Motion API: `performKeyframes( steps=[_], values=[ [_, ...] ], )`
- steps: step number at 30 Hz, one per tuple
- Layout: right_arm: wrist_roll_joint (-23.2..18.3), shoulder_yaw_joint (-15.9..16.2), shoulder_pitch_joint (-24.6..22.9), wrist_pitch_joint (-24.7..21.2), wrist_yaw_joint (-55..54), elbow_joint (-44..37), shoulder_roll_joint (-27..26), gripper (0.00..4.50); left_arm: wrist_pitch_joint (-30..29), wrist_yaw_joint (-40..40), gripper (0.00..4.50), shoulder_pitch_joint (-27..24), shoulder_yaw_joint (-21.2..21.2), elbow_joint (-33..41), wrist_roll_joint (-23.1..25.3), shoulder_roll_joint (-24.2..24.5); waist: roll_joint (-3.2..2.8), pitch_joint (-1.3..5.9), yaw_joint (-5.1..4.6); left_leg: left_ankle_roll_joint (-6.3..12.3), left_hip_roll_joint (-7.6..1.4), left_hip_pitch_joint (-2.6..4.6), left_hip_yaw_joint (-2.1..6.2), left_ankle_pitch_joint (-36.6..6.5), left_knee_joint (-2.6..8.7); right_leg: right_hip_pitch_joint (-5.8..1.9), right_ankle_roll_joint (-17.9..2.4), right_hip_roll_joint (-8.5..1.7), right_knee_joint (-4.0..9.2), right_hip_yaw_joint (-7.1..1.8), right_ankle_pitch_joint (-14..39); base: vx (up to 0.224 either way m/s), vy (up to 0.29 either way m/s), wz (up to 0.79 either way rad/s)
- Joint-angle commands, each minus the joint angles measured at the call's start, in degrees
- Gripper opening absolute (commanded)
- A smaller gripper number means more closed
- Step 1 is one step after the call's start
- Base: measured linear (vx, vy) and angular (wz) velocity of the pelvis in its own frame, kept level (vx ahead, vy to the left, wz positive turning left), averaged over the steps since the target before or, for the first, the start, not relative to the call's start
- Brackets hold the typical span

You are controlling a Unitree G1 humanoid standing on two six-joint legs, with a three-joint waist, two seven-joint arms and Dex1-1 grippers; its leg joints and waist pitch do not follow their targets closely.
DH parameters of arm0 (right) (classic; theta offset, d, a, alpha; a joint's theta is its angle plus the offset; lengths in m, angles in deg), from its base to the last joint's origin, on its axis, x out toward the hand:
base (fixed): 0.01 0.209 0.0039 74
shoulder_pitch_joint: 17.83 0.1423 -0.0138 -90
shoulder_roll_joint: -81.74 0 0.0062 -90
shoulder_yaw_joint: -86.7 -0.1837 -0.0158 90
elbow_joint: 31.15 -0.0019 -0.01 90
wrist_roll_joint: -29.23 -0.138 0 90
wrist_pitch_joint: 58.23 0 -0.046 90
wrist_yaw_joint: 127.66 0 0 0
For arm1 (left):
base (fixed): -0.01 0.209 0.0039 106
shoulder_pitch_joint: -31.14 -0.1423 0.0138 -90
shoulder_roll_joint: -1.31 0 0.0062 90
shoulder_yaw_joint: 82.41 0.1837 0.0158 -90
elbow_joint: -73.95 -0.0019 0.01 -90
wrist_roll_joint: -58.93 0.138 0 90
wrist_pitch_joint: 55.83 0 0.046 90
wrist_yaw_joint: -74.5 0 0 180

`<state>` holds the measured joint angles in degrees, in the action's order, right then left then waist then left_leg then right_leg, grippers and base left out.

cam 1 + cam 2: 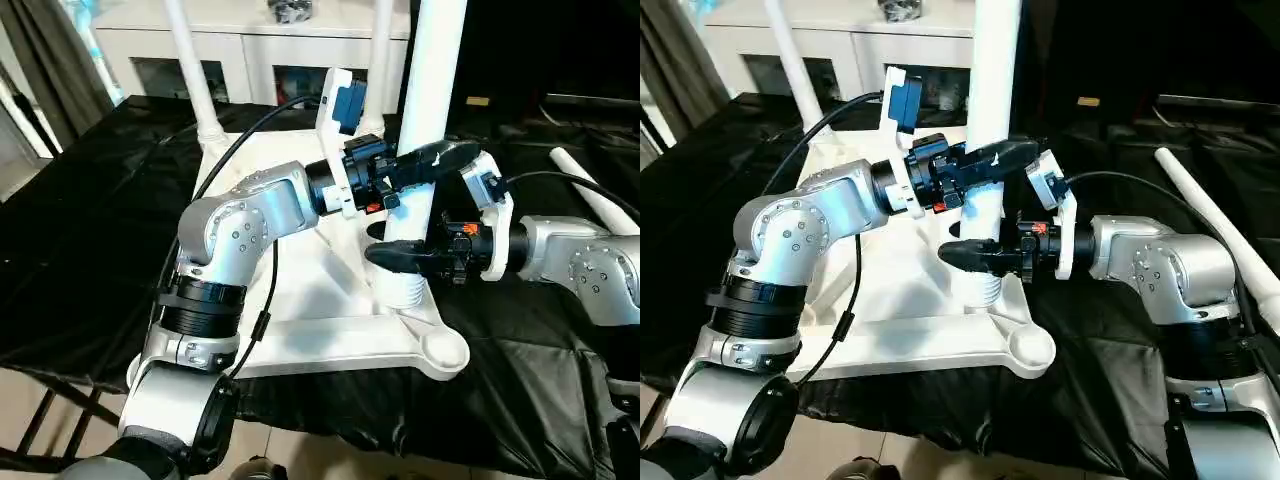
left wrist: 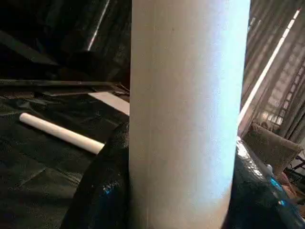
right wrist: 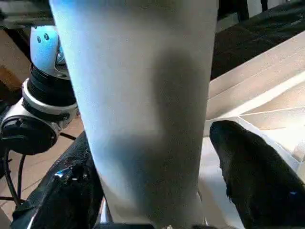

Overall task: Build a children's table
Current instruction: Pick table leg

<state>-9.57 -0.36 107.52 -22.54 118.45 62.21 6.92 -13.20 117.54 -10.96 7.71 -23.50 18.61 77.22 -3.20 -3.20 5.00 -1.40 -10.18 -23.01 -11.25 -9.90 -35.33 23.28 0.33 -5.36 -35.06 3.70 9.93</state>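
The white tabletop point(image 1: 330, 340) lies underside up on the black work table. A white leg point(image 1: 435, 80) stands upright near its right side, with the ribbed lower end point(image 1: 403, 290) held above the tabletop. My left gripper point(image 1: 425, 165) is shut on this leg, a black finger point(image 2: 102, 191) pressed on each side. Lower down, my right gripper point(image 1: 395, 252) straddles the same leg point(image 3: 143, 95). One finger lies against it and the other finger point(image 3: 252, 176) stands apart from it. The near right corner socket point(image 1: 445, 352) holds nothing.
Another leg point(image 1: 190, 60) stands at the tabletop's far left corner, and one more point(image 1: 380, 40) rises at the back. A loose leg point(image 1: 590, 190) lies on the black cloth to the right. A white glass-door cabinet point(image 1: 250, 60) stands behind the table.
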Motion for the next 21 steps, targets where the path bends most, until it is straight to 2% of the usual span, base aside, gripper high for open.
performKeyframes(
  steps=[1,8,10,12,14,21],
  values=[
    [0.39,0.25,1.02,0.90,0.08,0.46,0.50,3.49,-0.48,0.73,1.90,0.45,0.94,1.54,-0.79,0.41,1.67,4.65,0.05,3.77,-2.40,1.37,1.15,-6.05,3.31,-3.13,-13.51,-2.73,3.94,-2.02,11.42,0.000,0.000,0.00],
    [0.88,0.76,0.77,1.69,0.91,-0.16,1.17,3.49,-0.59,0.97,1.90,0.55,0.95,1.35,-0.60,0.53,1.70,4.68,0.10,3.76,-2.39,1.38,1.15,-6.02,3.29,-3.20,-13.58,-2.75,3.89,-2.04,11.01,0.000,0.000,0.00],
    [1.10,1.03,0.70,1.79,1.09,-0.14,1.26,3.14,-0.56,1.00,1.90,0.66,0.87,1.24,-0.54,0.51,1.70,4.66,0.08,3.83,-2.39,1.38,1.12,-6.07,3.28,-3.16,-13.67,-2.73,3.92,-2.04,10.97,0.000,0.000,0.00],
    [1.29,1.37,0.51,1.75,1.25,-0.12,1.27,3.11,-0.59,0.95,1.90,0.80,0.77,1.18,-0.57,0.44,1.72,4.67,0.07,3.89,-2.38,1.32,1.16,-6.18,3.29,-3.24,-13.63,-2.76,3.91,-2.01,11.22,0.000,0.000,0.00],
    [1.29,1.42,0.47,1.71,1.26,-0.13,1.24,2.78,-0.59,0.93,1.90,0.83,0.77,1.18,-0.60,0.44,1.70,4.65,0.06,3.84,-2.40,1.39,1.15,-6.29,3.28,-3.17,-13.54,-2.73,3.94,-2.02,11.45,0.000,0.000,0.00],
    [1.30,1.26,0.38,1.91,1.05,0.03,0.84,2.28,0.11,0.89,1.90,0.98,0.90,0.98,-0.26,0.51,1.61,4.67,0.07,3.71,-2.41,1.37,1.20,-6.35,3.30,-3.18,-13.52,-2.72,3.92,-2.00,11.35,0.000,0.000,0.00]
  ],
)
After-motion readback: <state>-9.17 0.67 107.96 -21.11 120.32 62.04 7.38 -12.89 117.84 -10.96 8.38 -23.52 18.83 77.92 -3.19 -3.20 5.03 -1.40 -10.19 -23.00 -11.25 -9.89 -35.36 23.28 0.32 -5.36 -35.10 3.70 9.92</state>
